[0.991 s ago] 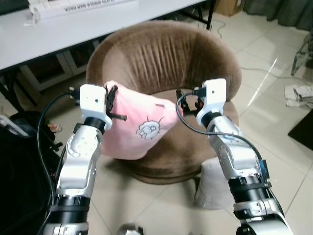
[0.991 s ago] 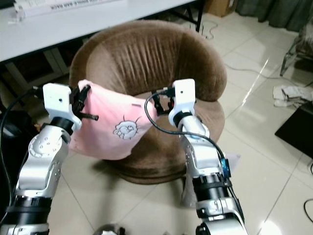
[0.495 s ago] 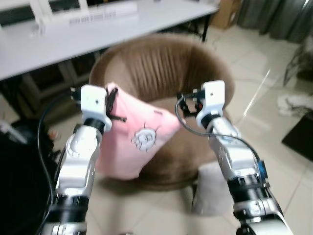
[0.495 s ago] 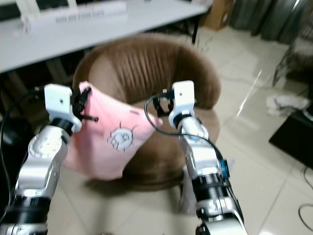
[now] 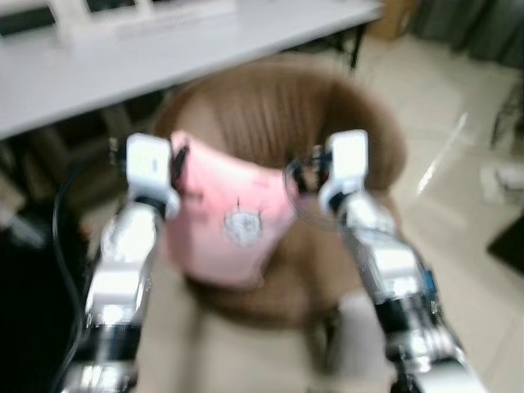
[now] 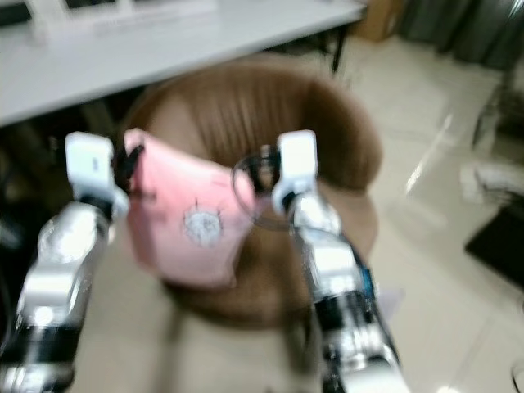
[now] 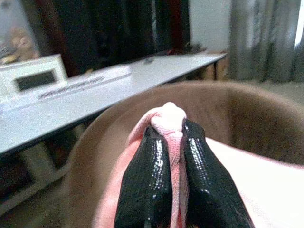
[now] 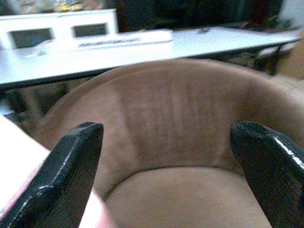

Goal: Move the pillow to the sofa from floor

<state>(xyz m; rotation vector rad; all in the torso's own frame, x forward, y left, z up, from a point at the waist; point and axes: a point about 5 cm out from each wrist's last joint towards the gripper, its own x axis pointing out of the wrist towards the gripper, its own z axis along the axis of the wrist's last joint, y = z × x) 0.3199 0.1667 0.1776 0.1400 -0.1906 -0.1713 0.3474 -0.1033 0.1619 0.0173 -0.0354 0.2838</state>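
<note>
Pillow [image 5: 231,214]: one, pink, suspended over one brown round sofa [image 5: 278,106]. Left hand [image 7: 172,142] clamps its upper corner; right hand [image 8: 166,161] is spread wide beside the pillow, gripping nothing. One white counter [image 5: 123,57] stands behind.

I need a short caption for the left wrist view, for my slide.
Left end effector pinching a soft pink fabric pillow above the round brown armchair.
</note>
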